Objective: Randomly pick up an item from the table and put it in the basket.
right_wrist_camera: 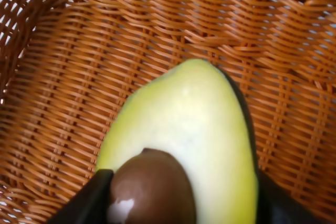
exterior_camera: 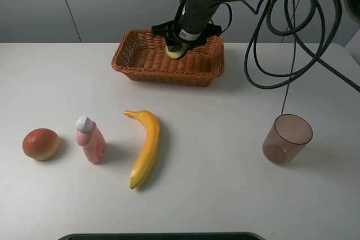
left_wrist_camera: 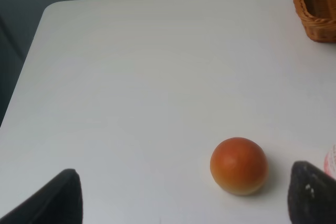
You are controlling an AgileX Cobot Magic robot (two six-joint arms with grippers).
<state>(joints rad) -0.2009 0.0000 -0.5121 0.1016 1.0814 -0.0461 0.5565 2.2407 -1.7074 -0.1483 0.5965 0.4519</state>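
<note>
The main risk from here is a bad drop. The small halved avocado with dark green skin, yellow-green flesh and a round brown pit (exterior_camera: 176, 51) hangs over the inside of the rectangular orange-brown woven wicker basket (exterior_camera: 140, 66), which sits at the middle of the desk's far edge. It looks to be clear of the weave rather than resting on it. If let go from there, its rounded skin could make it bounce or roll toward a flared wall. The grip also seems to sit at the pit end only, so the long end hangs free. The half could therefore swing or slide out early on that smooth skin. Going lower first carries its own hazard, since spreading jaws might catch the wicker.

The right jaws are pinching the avocado (right_wrist_camera: 194, 129). Their 2 dark fingers (right_wrist_camera: 84, 203) press it from either side beside the pit, with basket (right_wrist_camera: 79, 77) weave behind.

The left jaws are spread wide and hold nothing. Their 2 dark fingertips (left_wrist_camera: 58, 198) are well apart above the plain white flat desk (left_wrist_camera: 131, 77), close to its left edge. The round orange-red fruit (left_wrist_camera: 239, 165) lies between them, nearer 1 tip, and I cannot tell whether it touches.
</note>
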